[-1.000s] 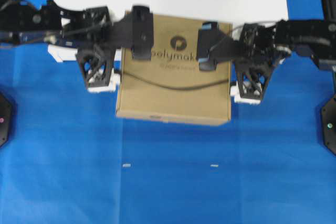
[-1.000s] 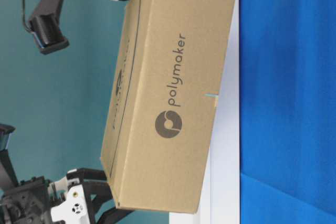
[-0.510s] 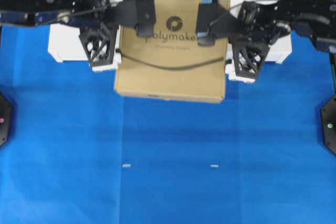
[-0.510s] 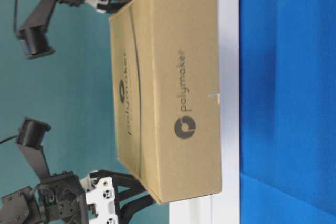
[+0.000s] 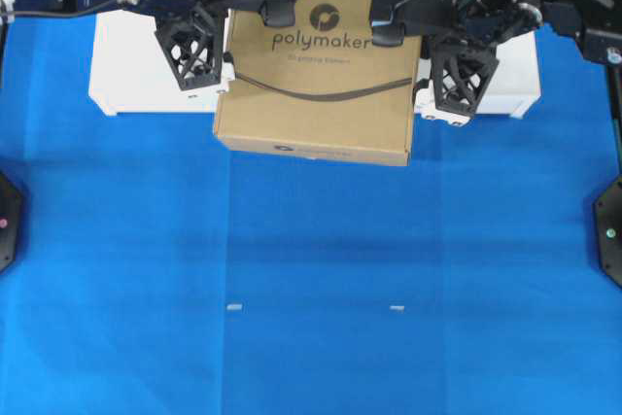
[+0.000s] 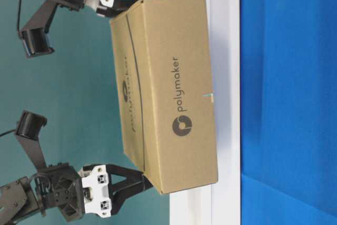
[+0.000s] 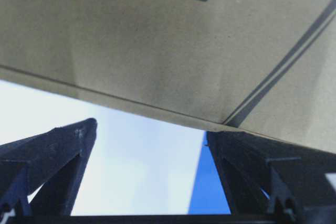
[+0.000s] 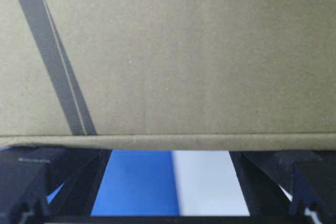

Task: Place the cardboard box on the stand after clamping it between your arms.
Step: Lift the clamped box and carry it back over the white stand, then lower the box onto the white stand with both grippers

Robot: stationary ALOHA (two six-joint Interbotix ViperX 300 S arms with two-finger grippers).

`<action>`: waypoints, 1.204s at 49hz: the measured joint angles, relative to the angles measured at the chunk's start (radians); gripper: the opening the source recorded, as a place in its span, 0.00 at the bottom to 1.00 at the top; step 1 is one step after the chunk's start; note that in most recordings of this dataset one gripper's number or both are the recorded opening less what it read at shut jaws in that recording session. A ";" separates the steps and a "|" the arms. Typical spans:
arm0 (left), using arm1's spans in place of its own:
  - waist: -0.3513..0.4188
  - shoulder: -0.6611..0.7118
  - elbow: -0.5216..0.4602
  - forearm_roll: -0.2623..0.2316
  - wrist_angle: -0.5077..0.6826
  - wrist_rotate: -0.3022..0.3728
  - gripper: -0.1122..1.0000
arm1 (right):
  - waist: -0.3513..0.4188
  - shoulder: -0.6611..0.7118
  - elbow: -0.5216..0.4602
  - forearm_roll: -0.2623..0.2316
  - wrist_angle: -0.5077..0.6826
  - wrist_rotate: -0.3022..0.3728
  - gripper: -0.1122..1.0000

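Count, all views: one cardboard box [image 5: 316, 85]. One white stand [image 5: 136, 70]. Two black robot arms, a left claw [image 5: 194, 51] and a right claw [image 5: 457, 80]. One blue counter [image 5: 311, 269]. Two small pale marks [image 5: 233, 307] on it.

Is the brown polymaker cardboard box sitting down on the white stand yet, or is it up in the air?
In the air. The table-level view shows the brown cardboard box tilted above the white stand.

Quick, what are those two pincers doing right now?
Left pincer: open, pressed against the left side of the cardboard box.
Right pincer: open, pressed against the box's right side.
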 measured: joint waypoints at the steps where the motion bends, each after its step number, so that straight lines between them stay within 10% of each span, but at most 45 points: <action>1: 0.002 -0.002 -0.002 0.000 -0.002 0.006 0.85 | -0.006 0.002 0.000 0.008 0.000 -0.017 0.97; 23: 0.081 0.002 -0.046 0.000 -0.002 0.018 0.85 | -0.153 0.071 -0.026 0.288 -0.011 -0.311 0.97; 59: 0.138 0.064 -0.098 0.003 -0.002 0.023 0.85 | -0.252 0.187 -0.149 0.298 0.026 -0.459 0.97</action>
